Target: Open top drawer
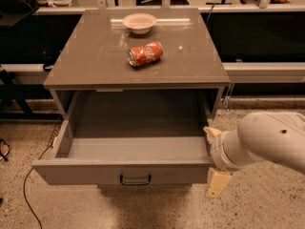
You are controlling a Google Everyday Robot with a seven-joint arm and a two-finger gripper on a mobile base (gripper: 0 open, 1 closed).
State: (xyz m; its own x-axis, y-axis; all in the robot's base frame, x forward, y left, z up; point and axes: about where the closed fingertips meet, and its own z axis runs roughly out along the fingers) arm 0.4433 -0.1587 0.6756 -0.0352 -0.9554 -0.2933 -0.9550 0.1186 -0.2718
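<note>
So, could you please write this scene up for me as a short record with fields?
top drawer: pulled well out, plain grey inside showing
handle: small black loop, middle of the drawer front, not held
gripper: at the drawer's front right corner, arm coming in from the right
cabinet top: carries a can and a bowl
can: orange, lying on its side, near the middle
bowl: pale, upright, behind the can, near the back edge
</note>
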